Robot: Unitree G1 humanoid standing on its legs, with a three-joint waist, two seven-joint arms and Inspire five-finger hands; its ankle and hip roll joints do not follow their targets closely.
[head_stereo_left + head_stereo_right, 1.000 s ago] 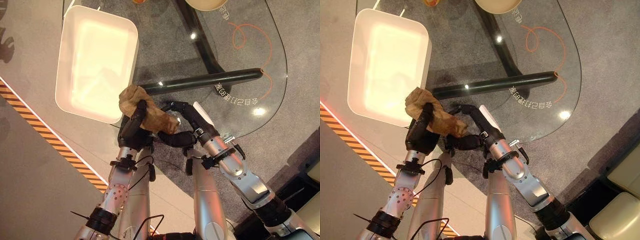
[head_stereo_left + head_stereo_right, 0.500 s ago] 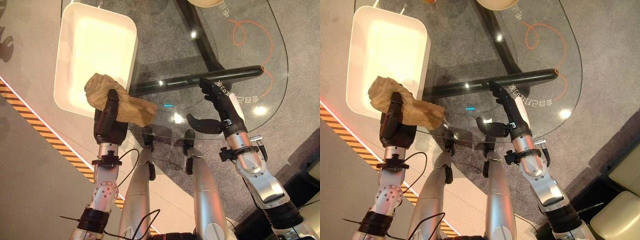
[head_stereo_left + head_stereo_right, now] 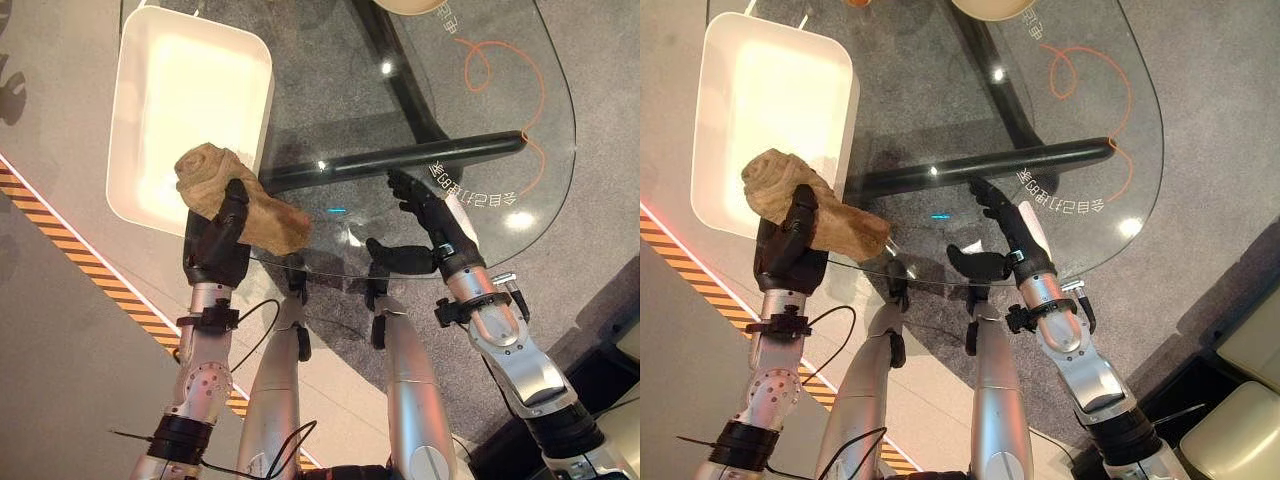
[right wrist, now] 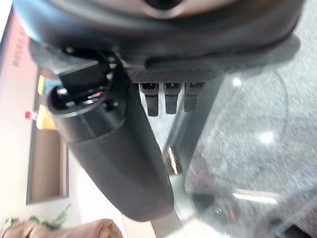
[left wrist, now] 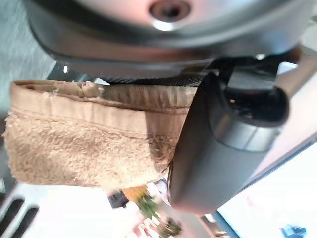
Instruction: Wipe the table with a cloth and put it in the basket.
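Gripping the tan terry cloth (image 3: 240, 198): left hand (image 3: 218, 250) has fingers and thumb curled round it, cloth bunched above the knuckles and draping off to the hand's right. Cloth sits over the near rim of the white basket (image 3: 125, 120), at the glass counter (image 3: 500, 120) edge, not inside the basket. Right hand (image 3: 1008, 232) is well apart on the other side, over the glass near the dark bar (image 3: 400, 163), fingers extended and relaxed, holding nothing.
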